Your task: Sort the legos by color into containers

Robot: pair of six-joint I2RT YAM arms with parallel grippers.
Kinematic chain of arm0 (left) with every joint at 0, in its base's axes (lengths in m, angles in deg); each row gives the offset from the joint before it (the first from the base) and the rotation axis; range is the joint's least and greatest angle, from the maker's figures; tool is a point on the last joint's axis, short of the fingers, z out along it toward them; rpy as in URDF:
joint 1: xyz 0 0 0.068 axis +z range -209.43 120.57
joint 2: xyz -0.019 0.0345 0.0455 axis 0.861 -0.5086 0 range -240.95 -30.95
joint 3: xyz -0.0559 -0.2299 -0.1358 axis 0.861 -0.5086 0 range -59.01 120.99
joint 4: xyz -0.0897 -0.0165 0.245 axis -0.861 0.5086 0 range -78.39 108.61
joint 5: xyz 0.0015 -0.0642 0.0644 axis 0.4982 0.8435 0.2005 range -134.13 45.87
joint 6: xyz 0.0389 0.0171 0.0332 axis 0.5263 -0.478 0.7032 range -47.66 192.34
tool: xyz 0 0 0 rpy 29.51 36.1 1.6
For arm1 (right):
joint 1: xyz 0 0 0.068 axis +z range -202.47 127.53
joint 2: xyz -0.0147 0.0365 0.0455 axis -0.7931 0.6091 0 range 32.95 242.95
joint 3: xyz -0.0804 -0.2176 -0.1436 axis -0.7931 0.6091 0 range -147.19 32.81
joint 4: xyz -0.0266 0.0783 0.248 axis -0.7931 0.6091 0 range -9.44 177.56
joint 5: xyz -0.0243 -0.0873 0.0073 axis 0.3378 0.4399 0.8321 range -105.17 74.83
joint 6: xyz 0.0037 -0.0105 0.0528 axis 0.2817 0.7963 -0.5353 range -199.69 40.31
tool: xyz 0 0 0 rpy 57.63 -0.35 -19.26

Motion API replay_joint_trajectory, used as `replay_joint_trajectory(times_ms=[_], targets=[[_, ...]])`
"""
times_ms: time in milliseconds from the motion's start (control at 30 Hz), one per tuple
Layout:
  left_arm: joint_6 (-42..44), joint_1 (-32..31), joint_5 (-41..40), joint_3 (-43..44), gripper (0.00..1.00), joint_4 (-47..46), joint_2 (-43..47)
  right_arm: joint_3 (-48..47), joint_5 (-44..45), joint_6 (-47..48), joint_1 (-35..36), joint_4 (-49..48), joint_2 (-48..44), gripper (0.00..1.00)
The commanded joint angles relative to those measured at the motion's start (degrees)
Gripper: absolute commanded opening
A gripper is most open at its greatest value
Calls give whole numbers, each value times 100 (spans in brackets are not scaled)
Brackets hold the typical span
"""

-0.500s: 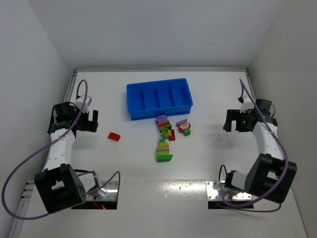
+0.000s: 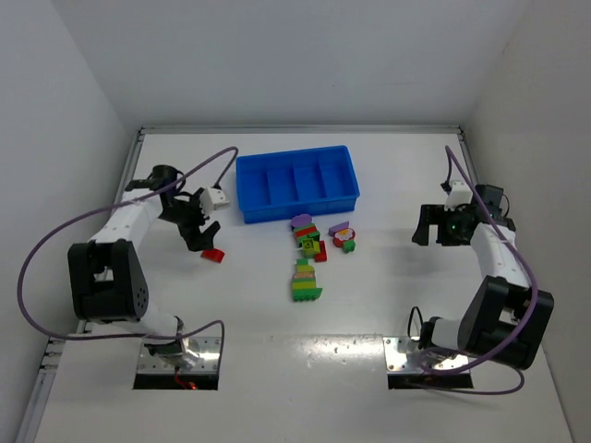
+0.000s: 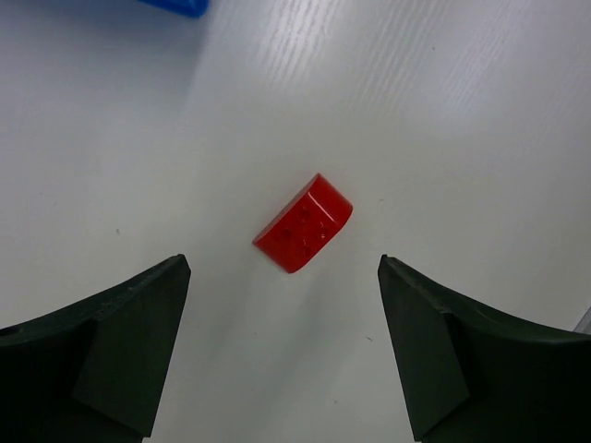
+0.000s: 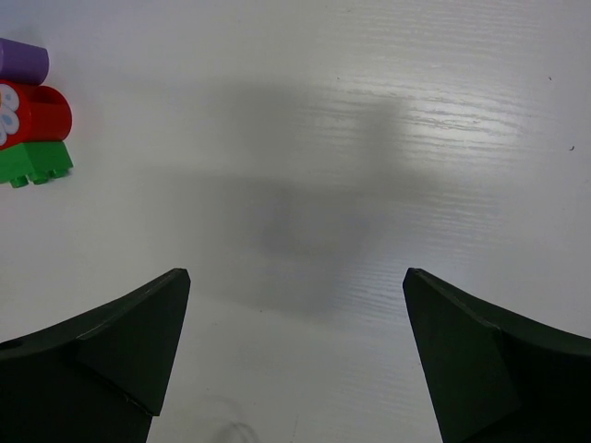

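A: Containers (image 2: 300,211), where?
B: Four blue compartments side by side, far middle of table (image 2: 397,175).
A: Claws?
B: Left claw (image 3: 282,266) gaping, empty, poised over lone red lego (image 3: 305,224). Right claw (image 4: 295,277) gaping, empty, well right of the rest.
A: Other legos?
B: Mixed cluster (image 2: 309,254) just before the compartments, well apart from red lego.

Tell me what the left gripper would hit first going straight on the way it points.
Most likely the red brick, lying alone on the table, centred between the left gripper's open fingers. Depth is unclear, but nothing else shows in that line.
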Motion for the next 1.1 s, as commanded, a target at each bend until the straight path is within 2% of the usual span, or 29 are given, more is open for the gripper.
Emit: replay_joint_trajectory(times_ms=[0,167,533,1067], targets=[[929,-196,85,244,89,474,-357,-5,-261,-56,21,-194,14,100],[1597,-319,-170,183,88,413,-674,-5,-313,-56,21,-194,180,100],[2556,-538,-390,-642,81,-263,-569,-110,-313,-56,21,-194,514,100],[2372,-645,-619,-986,78,-1090,-727,-110,-261,-3,21,-194,620,100]])
